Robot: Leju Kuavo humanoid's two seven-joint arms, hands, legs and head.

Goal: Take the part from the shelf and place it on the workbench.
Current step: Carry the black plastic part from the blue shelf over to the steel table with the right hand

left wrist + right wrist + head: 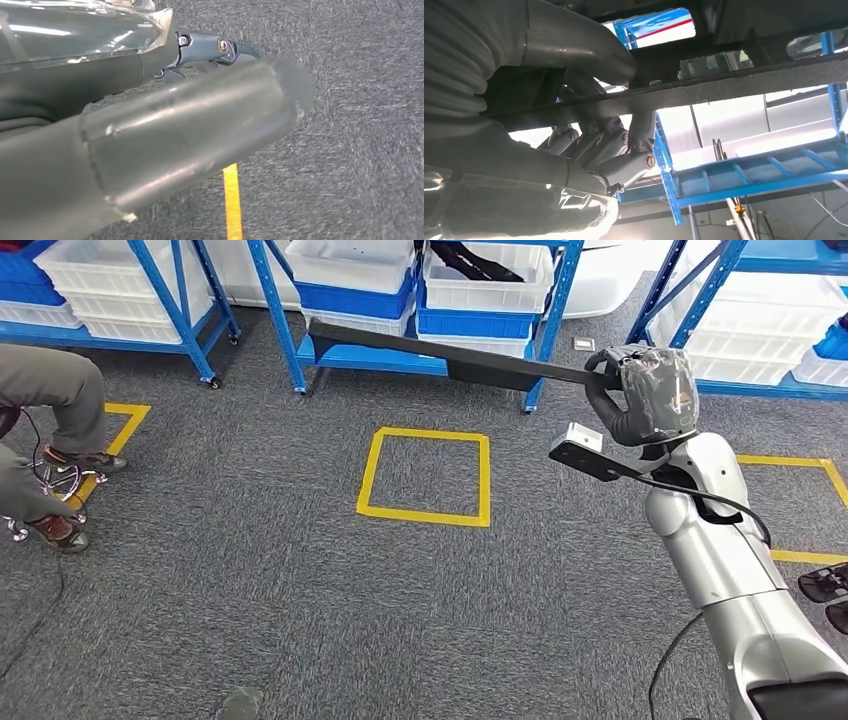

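Head view: the right hand [640, 390], at upper right of the frame, grips one end of the long black part [450, 355], which runs leftward, slightly rising, in front of the blue shelf [560, 300]. The right wrist view adds the underside detail: fingers [624, 150] wrapped beneath the part [734, 85], thumb over it. The left wrist view shows the left hand [150, 130] over grey carpet [360, 125] beside a yellow tape line [231, 200]; whether its fingers are spread or curled cannot be told. White bins [350, 262] and blue bins [470, 320] sit on the shelf; one white bin [490, 275] at top centre holds a dark part.
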